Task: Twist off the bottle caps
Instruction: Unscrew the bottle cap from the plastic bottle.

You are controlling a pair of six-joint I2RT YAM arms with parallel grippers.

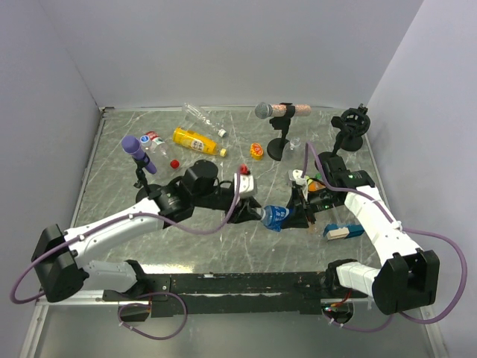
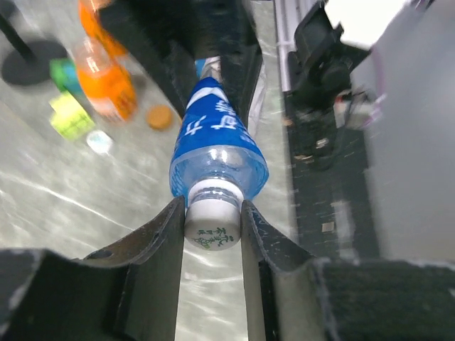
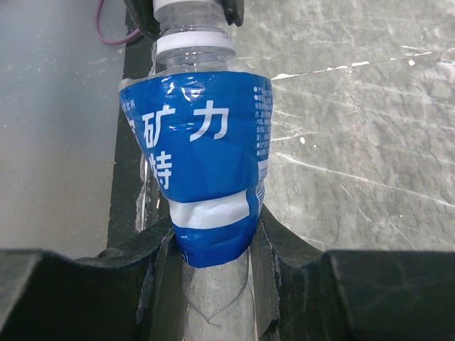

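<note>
A clear bottle with a blue label (image 1: 276,216) lies level between my two grippers at the middle of the table. My left gripper (image 2: 211,226) is shut on its white cap (image 2: 211,220), one finger pressed on each side. My right gripper (image 3: 213,249) is shut on the body of the same bottle (image 3: 199,156), squeezing the crumpled lower part. In the top view the left gripper (image 1: 253,212) and right gripper (image 1: 298,209) face each other across it. Further back lie a yellow bottle (image 1: 197,140), a clear bottle (image 1: 203,118) and a red-labelled bottle (image 1: 155,145) with a red cap (image 1: 174,163).
A purple-headed microphone (image 1: 138,153) stands at the back left and a grey-headed one (image 1: 276,110) at the back middle. A black stand (image 1: 350,123) is at the back right. A stubby orange bottle (image 2: 106,78), an orange-brown cap (image 2: 159,117) and a yellow-green block (image 2: 71,117) lie close by.
</note>
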